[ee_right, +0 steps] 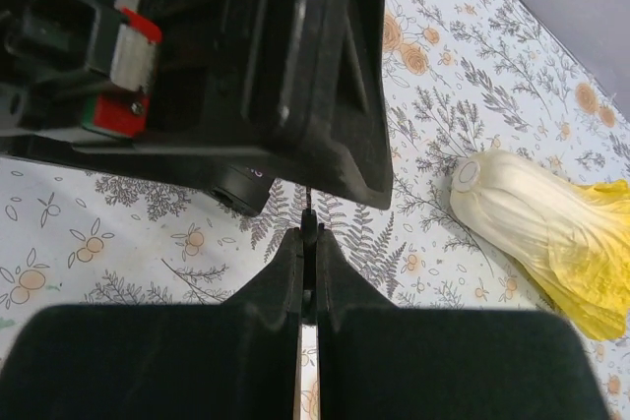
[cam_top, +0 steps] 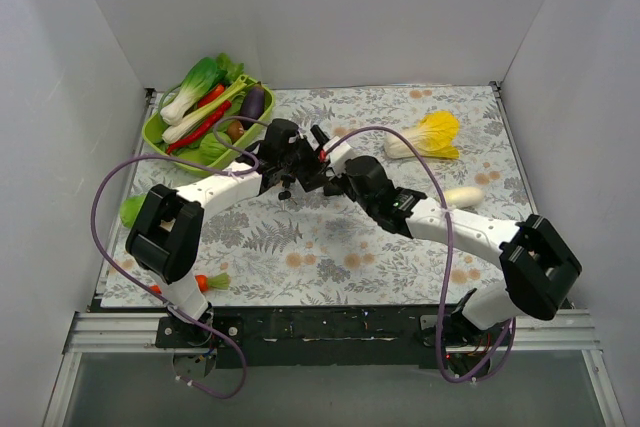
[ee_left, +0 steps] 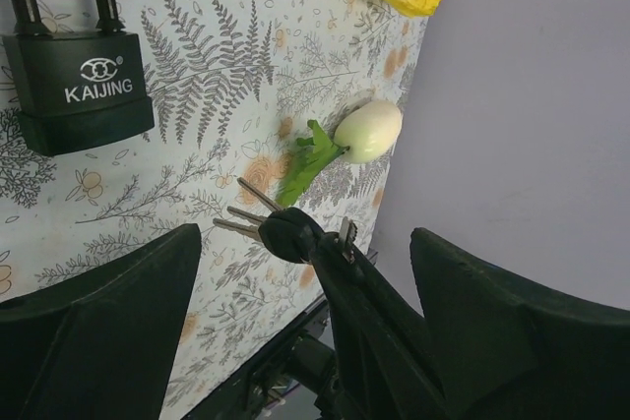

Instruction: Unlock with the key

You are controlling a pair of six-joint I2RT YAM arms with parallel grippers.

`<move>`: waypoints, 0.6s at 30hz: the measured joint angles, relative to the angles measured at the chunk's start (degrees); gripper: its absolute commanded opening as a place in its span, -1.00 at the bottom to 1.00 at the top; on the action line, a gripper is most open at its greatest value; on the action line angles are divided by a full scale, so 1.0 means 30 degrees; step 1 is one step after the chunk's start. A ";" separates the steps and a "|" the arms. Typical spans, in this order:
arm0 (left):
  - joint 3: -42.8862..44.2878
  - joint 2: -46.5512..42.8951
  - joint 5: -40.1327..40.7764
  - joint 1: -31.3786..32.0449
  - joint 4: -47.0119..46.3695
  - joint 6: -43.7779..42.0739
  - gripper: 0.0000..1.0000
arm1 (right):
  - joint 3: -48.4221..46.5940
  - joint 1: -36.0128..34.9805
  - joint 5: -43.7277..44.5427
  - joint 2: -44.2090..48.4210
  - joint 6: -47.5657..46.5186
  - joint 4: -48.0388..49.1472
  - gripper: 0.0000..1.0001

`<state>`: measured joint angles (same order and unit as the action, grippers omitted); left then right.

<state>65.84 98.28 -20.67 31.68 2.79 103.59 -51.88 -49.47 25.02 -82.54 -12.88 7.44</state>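
A black KAIJING padlock [ee_left: 79, 76] lies flat on the flowered cloth, shackle closed, and only its corner [ee_right: 239, 187] shows in the right wrist view. My right gripper [ee_right: 309, 238] is shut on the black head of a key; its other keys' blades [ee_left: 246, 213] stick out toward the padlock, a short way off it. My left gripper [ee_left: 305, 243] is open and empty, hovering over the padlock and the key bunch. In the top view the left gripper [cam_top: 298, 162] and right gripper [cam_top: 335, 182] meet at mid-table, and the padlock is hidden under them.
A green basket [cam_top: 157, 133] of vegetables stands at the back left. A napa cabbage [cam_top: 430, 137] lies at the back right and a white turnip [cam_top: 463, 197] beside the right arm. A small carrot [cam_top: 207, 282] lies near the left base. White walls enclose the table.
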 measured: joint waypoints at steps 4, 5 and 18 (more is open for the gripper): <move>-0.0481 0.0000 0.0015 0.0000 -0.0321 0.0561 0.50 | -0.0328 -0.0699 0.1209 -0.0801 -0.0794 0.0153 -0.97; -0.0554 0.0000 0.0029 0.0000 -0.0379 0.0648 0.42 | -0.0372 -0.0831 0.1413 -0.0918 -0.0940 0.0168 -0.97; -0.1188 0.0000 0.0270 0.0000 -0.1661 0.2164 -0.31 | -0.0423 -0.1821 0.2980 -0.1552 -0.2222 0.1027 -0.97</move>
<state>62.28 98.28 -19.86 31.68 -2.20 110.08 -53.15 -54.94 33.95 -87.20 -19.55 10.52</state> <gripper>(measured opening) 0.397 0.047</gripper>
